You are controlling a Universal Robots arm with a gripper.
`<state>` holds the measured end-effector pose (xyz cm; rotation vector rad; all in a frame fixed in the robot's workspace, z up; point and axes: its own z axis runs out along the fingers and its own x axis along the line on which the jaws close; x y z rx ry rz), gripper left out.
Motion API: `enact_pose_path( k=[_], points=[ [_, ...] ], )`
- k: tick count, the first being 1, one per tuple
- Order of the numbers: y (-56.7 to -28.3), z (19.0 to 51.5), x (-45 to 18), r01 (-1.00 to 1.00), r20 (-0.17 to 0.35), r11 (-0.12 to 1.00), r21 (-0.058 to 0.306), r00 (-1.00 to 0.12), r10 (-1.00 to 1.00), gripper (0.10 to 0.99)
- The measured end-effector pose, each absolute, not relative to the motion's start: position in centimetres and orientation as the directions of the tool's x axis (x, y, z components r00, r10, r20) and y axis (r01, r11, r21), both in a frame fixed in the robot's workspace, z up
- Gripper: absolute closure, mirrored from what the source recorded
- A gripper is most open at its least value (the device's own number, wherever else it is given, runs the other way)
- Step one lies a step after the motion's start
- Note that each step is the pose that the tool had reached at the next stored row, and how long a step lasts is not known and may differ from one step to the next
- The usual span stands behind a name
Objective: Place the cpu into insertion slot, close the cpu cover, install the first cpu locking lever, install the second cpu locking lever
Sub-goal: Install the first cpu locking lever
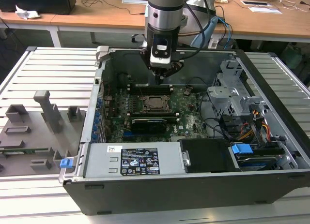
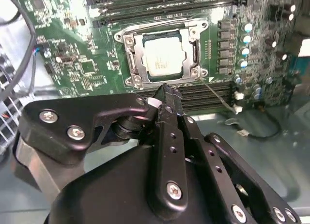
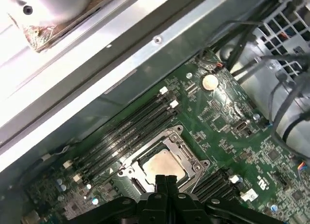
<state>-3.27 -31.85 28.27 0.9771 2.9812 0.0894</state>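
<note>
Below the hand [image 2: 165,90], the cpu [image 2: 163,57]

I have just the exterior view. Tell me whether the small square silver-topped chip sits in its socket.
Observer: In both wrist views the small flat silver-grey cpu lies inside the dark-framed square insertion slot.
Operator: Report the cover plate.
Observer: The thin silver metal cpu cover lies flat around the chip, and its window shows the chip's top.
Operator: Now the pincer's tips.
Observer: In the second wrist view the black pincer is shut, with nothing between its tips.
</note>
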Motion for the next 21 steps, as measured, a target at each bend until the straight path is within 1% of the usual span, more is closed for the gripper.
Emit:
enact_pose_path(
  k=[1,8,16,21],
  points=[
    [-31.85,28.25,-3.27,0.530,0.014,0.846,0.055,-0.848,0.530,0.980],
    [-31.85,28.16,-3.27,0.353,0.014,0.934,0.056,-0.935,0.353,0.980],
    [-31.85,28.10,-3.27,0.206,0.014,0.977,0.056,-0.979,0.205,0.980],
    [-31.84,28.05,-3.27,0.060,0.014,0.997,0.056,-0.998,0.059,0.980]
  ],
)
